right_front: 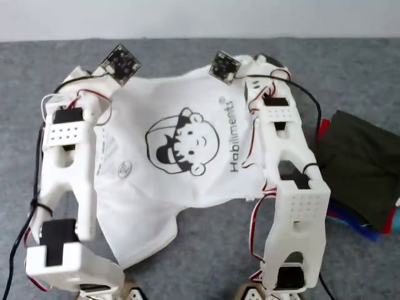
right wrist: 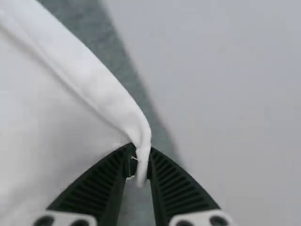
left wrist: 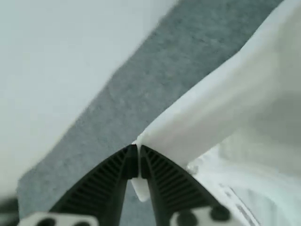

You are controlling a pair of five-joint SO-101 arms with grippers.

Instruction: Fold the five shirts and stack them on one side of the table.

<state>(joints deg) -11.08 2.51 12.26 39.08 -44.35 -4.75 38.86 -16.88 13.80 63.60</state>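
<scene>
- Grey felt-like tabletop point(right_front: 212, 250) fills the high view, with a pale wall point(right_front: 187, 19) along its 12 o'clock edge.
- A white fabric T-shirt with a black line-drawn cartoon face point(right_front: 181, 144) lies spread at the centre of the table, print upward, between the two white arms. One corner of it trails toward 7 o'clock.
- The left gripper point(left wrist: 138, 153) sits at the T-shirt's 11 o'clock corner. Its black ribbed jaws are pressed almost together, pinching a folded edge of the white cloth, and a small tab of fabric pokes out between them.
- The right gripper point(right wrist: 139, 155) sits at the T-shirt's 1 o'clock corner. Its jaws are likewise nearly closed on a rolled fold of the same cloth.
- A stack of folded shirts point(right_front: 362, 162) rests at 3 o'clock near the table's edge, apart from the T-shirt. A dark olive one lies on top, and red and blue edges show beneath it.
</scene>
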